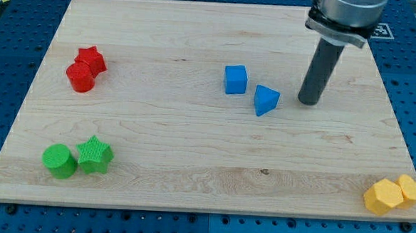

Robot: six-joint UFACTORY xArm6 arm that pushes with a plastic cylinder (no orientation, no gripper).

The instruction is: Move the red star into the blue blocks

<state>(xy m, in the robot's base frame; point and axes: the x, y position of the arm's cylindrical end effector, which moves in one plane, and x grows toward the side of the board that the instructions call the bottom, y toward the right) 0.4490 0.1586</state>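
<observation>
The red star (92,58) lies at the view's upper left, touching a red cylinder (80,77) just below it. A blue cube (235,79) and a blue triangular block (266,99) sit near the middle of the board, close together. My tip (308,102) rests on the board just right of the blue triangular block, a small gap apart, and far to the right of the red star.
A green cylinder (59,160) and a green star (95,155) sit at the lower left. Two yellow blocks (383,196) (412,190) sit at the lower right corner. The wooden board (156,149) lies on a blue pegboard table.
</observation>
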